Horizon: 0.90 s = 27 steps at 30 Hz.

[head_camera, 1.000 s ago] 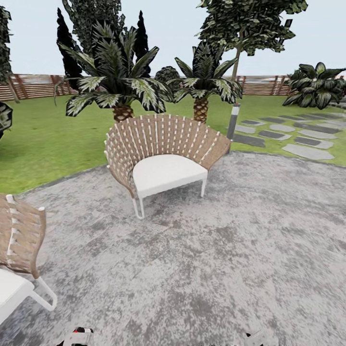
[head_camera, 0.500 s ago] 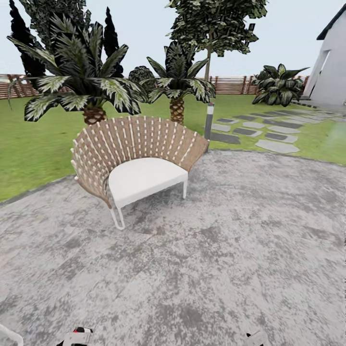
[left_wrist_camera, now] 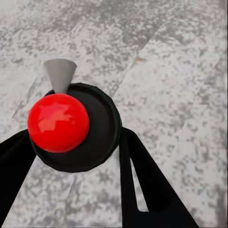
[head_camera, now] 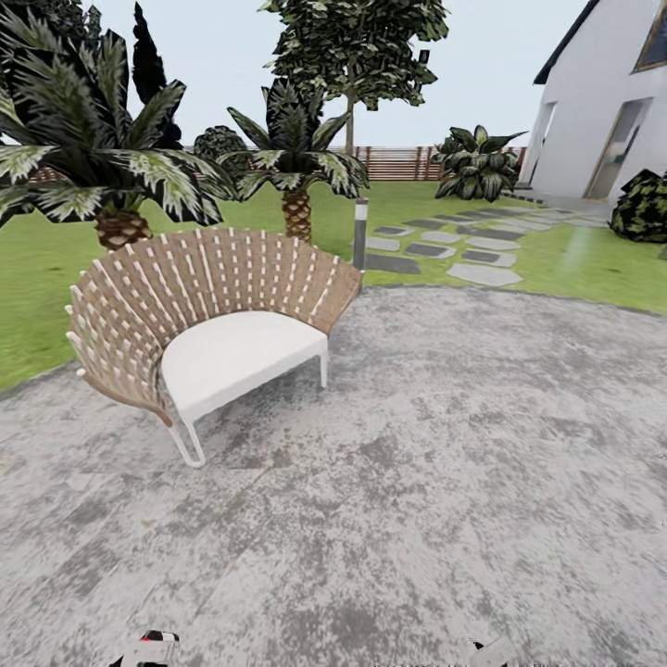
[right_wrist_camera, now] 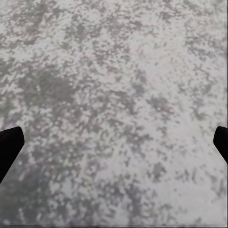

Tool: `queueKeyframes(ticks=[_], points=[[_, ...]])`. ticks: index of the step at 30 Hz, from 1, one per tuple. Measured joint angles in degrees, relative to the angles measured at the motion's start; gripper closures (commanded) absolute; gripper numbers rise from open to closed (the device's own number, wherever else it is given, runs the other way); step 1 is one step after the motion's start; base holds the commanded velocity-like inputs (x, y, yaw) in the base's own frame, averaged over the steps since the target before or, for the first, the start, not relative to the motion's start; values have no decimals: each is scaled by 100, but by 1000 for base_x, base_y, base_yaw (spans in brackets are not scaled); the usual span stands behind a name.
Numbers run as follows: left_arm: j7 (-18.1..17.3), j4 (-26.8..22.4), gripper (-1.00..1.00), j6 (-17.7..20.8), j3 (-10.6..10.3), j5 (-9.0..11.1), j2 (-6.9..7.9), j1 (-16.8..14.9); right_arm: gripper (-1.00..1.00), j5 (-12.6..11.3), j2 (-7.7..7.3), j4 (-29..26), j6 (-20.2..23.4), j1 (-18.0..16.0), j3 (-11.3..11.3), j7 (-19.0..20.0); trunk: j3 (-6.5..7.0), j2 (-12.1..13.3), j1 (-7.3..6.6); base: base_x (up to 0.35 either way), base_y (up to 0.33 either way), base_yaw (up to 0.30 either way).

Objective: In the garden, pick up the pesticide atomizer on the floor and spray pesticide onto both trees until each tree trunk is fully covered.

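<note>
Between the left gripper's (left_wrist_camera: 71, 190) fingers (left_wrist_camera: 142, 185) sits the pesticide atomizer (left_wrist_camera: 71, 126), pinched, nozzle pointing forward. Far ahead beyond the chair (head_camera: 208, 315) stand several trees (head_camera: 350, 56). The right gripper's (right_wrist_camera: 114, 142) fingers (right_wrist_camera: 9, 145) are spread, empty.

Your head camera looks forward and down across the grey paving (head_camera: 445, 482), with the wicker chair (head_camera: 208, 324) at 11 o'clock and the fence far off. Both wrist cameras face steeply down, close over that same paving (right_wrist_camera: 114, 95).
</note>
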Motion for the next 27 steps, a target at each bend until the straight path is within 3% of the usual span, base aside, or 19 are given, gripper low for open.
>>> queueKeyframes(ticks=[27], points=[[0,-2,100,0,1,0,3,0,-100,0,17,0,0,0,1,1,0,0,0,2,7,-300]])
